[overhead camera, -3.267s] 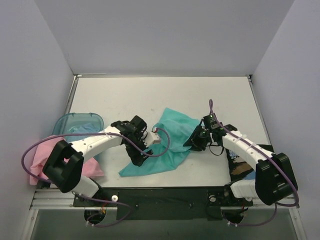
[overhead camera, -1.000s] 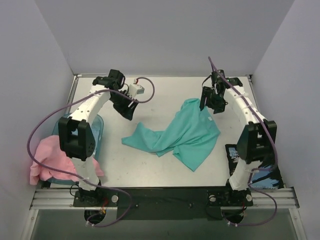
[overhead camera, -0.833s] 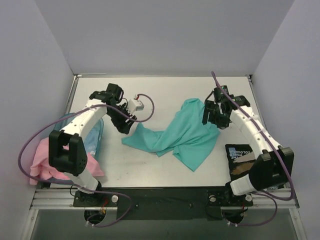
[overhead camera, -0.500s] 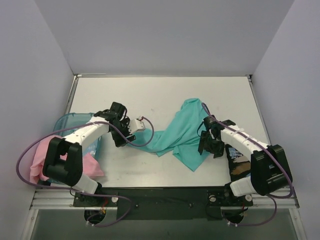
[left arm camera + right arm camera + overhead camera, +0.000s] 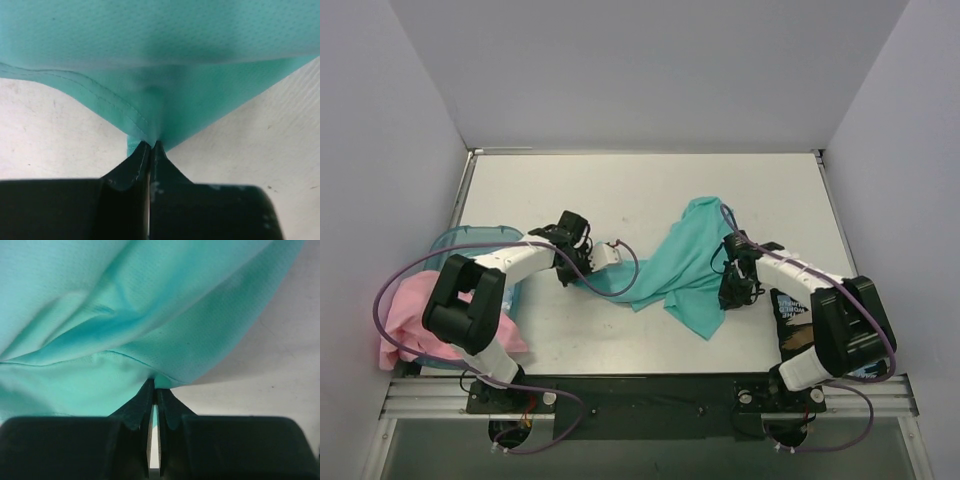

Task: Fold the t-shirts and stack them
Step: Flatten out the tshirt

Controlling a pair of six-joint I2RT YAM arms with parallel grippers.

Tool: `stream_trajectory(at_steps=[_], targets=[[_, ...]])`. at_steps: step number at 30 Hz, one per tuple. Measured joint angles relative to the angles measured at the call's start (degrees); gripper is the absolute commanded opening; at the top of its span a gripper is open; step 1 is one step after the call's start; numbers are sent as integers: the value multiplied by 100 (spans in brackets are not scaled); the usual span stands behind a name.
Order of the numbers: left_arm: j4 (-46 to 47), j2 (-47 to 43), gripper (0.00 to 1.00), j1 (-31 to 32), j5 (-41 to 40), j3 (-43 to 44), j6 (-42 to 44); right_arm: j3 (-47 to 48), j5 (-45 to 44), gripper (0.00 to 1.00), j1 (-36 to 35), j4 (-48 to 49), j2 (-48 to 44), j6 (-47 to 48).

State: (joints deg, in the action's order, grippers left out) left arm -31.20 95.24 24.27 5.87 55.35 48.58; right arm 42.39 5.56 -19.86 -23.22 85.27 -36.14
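Teal t-shirt [image 5: 165, 60] nipped at a stitched hem between the left gripper [image 5: 150, 146] fingertips [image 5: 134, 159], pressed together with only cloth between. Same at the right gripper [image 5: 154, 388]: tips closed onto a fold of the shirt's edge, just a thin slit left between them. Both clamped on fabric, no slack at either pinch.

Outward: left hold at the shirt's left-hand tip, near the blue tub [image 5: 460, 240]. Right hold on the right-hand edge, just beside a black packet [image 5: 798, 322]. In between, shirt bunched and twisted mid-table [image 5: 620, 190], one lobe running toward the back, another toward the near edge. Not flat, no fold made.

Changed within the last second: a second ago both arms up at the back of the table, jaws apart, shirt lying loose. Now down on the cloth, one at each end, snapped shut.

Meaning for the task: fresh two-point hold, probably for pulling the shirt taut and spreading it before any fold. Early stage. Pink t-shirt [image 5: 405, 325] heaped at the tub's near-left side, untouched, nothing stacked.

Risk: unclear whether the gripped spots match (sleeve or hem, cannot tell), so spread may come out skewed.
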Motion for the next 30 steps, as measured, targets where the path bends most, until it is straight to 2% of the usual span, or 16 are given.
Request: stream_trajectory(at_steps=[4,7,11,15,20,25,28,29,30], targets=[[-83,4,0,22,68,44,-146,190,170,0,166,44,-46,140],[-452,15,0,-15,109,363,-363,699,369,0,424,-101,-319,306],[-1346,11,0,-426,568,1703,-824,1718,647,0,822,-374,-984,610],[-2085,-118,0,-1228,1344,3442,-1255,2929,946,0,1408,-627,-1718,918],[-2900,-761,0,-2048,2033,4658,-1554,4273,1268,0,2063,-914,-2426,1250],[-3668,-1226,0,-2120,2533,5029,-1690,4957,1598,0,2236,-1182,-2739,1438],[-4019,-1268,0,-2116,2745,4981,-1687,5049,1768,0,2247,-1255,-2793,1499],[-4063,-1272,1,-2116,2804,4857,-1663,5014,1814,0,2247,-1272,-2796,1508],[-4092,-1276,7,-2116,2868,4675,-1631,4929,1849,0,2247,-1279,-2813,1519]])
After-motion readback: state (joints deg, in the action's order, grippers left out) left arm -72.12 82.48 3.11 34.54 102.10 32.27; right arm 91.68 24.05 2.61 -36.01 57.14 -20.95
